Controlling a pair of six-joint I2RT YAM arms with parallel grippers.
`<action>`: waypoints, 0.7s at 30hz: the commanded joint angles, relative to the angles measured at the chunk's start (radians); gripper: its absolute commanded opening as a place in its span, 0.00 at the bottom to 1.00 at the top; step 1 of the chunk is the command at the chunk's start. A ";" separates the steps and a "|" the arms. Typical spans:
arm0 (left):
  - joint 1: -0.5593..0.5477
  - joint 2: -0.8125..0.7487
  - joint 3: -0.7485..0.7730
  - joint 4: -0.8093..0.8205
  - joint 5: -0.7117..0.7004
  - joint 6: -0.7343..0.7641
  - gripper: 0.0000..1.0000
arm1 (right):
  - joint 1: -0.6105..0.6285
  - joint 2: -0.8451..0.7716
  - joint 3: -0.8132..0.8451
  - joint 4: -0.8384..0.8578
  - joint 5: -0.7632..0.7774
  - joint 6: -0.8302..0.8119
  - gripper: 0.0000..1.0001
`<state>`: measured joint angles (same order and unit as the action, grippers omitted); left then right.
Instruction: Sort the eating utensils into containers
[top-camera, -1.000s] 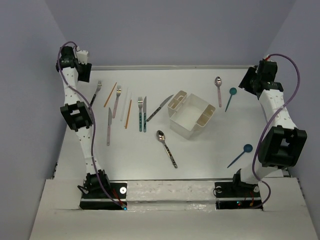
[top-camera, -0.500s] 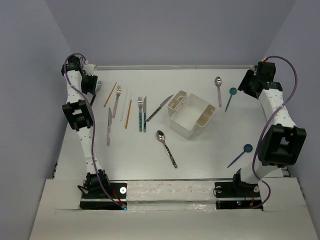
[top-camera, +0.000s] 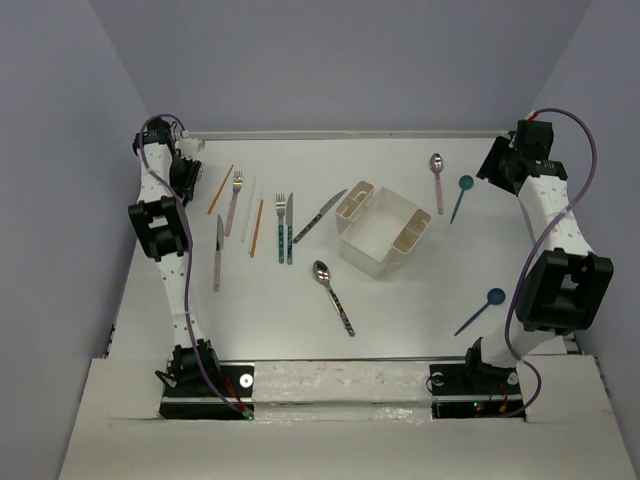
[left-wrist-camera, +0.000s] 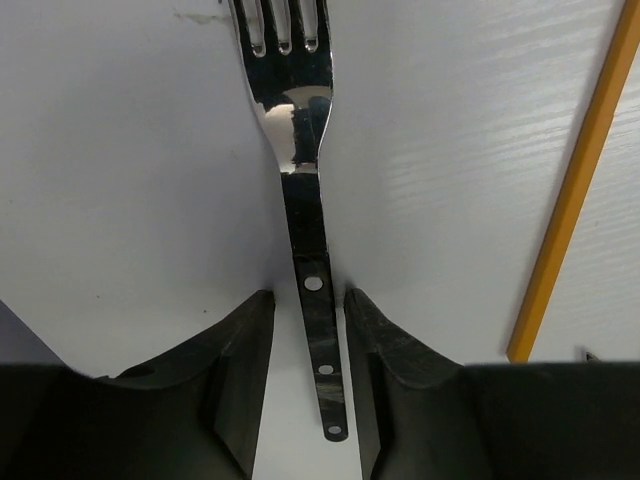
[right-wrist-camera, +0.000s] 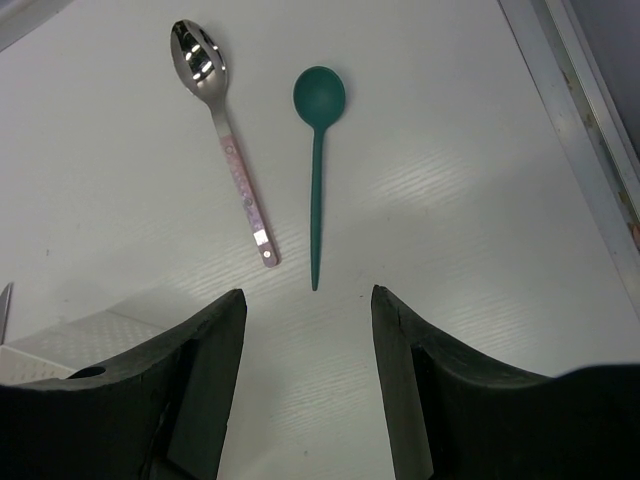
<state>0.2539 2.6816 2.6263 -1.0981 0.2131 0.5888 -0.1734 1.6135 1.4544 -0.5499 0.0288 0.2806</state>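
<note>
Left wrist view: pickup step, by my reading. Left end effector (left-wrist-camera: 307, 305) straddled the dark-handled metal fork (left-wrist-camera: 300, 160), jaws narrowly apart and seemingly not yet pinching. Fork lay flat on the white counter (left-wrist-camera: 120, 150), well left of the white rectangular plastic caddy (top-camera: 383, 232). Next move needed: close, lift, carry to the caddy. Right end effector (right-wrist-camera: 308, 300) gaped wide, empty.

left end effector (left-wrist-camera: 308, 305) lowered onto dark fork (left-wrist-camera: 296, 120), fingers (left-wrist-camera: 238, 372) straddling handle
</note>
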 joint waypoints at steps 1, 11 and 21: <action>-0.004 -0.113 -0.210 0.064 -0.020 0.023 0.41 | 0.005 0.003 0.049 -0.007 0.013 -0.004 0.59; -0.002 -0.284 -0.488 0.309 0.020 -0.050 0.00 | 0.005 -0.024 0.017 -0.005 0.013 -0.018 0.59; 0.033 -0.520 -0.620 0.495 0.267 -0.201 0.00 | 0.005 -0.156 -0.022 -0.005 -0.021 -0.055 0.60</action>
<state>0.2680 2.3203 2.0006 -0.6819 0.3298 0.4694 -0.1734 1.5543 1.4277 -0.5613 0.0322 0.2569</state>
